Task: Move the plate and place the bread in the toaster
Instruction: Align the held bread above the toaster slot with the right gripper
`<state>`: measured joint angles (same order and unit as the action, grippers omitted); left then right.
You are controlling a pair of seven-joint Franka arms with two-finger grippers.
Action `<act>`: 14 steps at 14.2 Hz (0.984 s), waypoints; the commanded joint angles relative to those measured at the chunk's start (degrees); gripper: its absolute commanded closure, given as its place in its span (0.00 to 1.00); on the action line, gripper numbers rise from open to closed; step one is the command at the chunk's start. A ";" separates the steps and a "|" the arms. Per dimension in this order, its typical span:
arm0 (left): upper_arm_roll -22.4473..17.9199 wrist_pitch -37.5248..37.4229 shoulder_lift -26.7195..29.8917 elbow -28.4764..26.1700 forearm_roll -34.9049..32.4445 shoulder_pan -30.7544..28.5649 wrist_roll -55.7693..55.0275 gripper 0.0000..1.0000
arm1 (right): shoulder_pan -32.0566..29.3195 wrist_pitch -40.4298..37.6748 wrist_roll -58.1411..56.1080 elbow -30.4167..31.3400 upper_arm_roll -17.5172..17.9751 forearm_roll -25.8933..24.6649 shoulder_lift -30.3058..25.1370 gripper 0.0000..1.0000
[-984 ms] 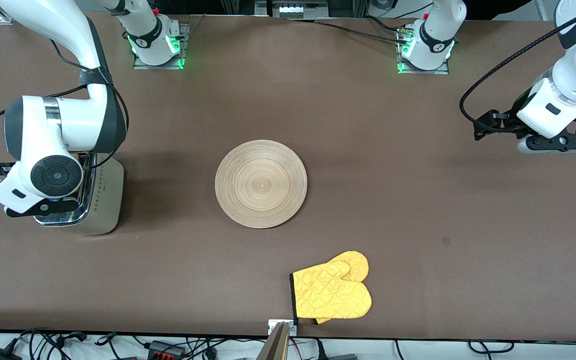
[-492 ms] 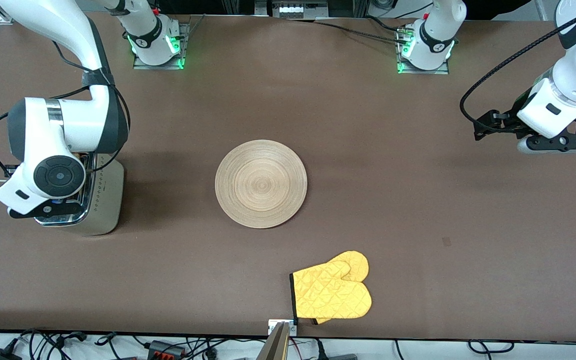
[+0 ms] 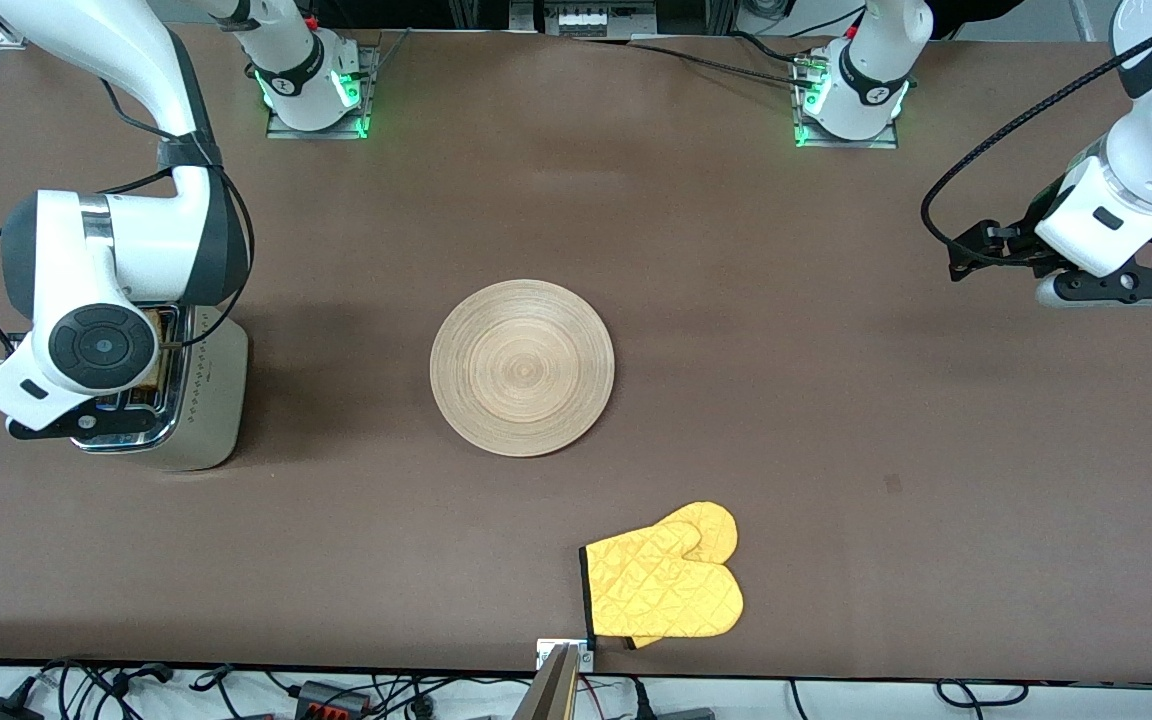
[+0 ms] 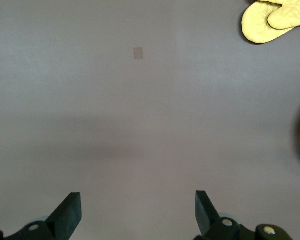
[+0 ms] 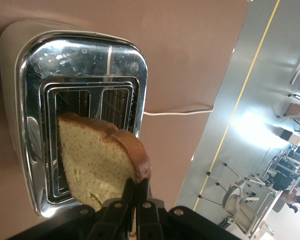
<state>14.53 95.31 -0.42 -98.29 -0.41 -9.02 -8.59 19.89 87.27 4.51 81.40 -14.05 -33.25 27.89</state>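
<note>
The silver toaster (image 3: 204,395) stands at the right arm's end of the table, with its white cord (image 5: 177,111) trailing off. My right gripper (image 5: 137,189) is shut on the crust edge of the brown bread slice (image 5: 96,159). It holds the slice tilted, just over the toaster's (image 5: 82,55) slots, with the lower edge at one slot. In the front view the right hand covers most of the bread (image 3: 144,352). The round wooden plate (image 3: 522,367) lies bare at the table's middle. My left gripper (image 4: 137,212) is open and empty, waiting over bare table at the left arm's end.
A yellow oven mitt (image 3: 664,585) lies near the table's front edge, nearer the front camera than the plate; it also shows in the left wrist view (image 4: 274,20). The two arm bases stand along the table's back edge.
My right hand has shifted slightly over the toaster, and a bit more of the bread shows beside it. The left arm and the plate have not moved.
</note>
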 commanded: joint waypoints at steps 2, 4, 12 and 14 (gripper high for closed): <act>0.15 -1.10 0.16 0.73 0.94 -0.39 -0.29 0.00 | -0.55 0.53 1.11 -0.18 -0.01 1.17 -0.47 1.00; 0.06 -1.10 0.16 0.73 0.94 -0.39 -0.29 0.00 | -0.55 0.71 1.11 -0.27 -0.01 1.35 -0.47 1.00; 0.06 -1.10 0.16 0.73 0.94 -0.39 -0.29 0.00 | -1.08 2.47 1.20 -0.89 -0.01 2.23 -0.47 1.00; 0.06 -1.10 0.16 0.73 0.94 -0.39 -0.29 0.00 | -1.08 2.47 1.29 -0.80 0.08 2.40 -0.38 1.00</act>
<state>14.46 95.31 -0.42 -98.29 -0.41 -9.03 -8.59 18.96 89.53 5.01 80.85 -14.08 -31.67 27.89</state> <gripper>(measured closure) 0.000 0.956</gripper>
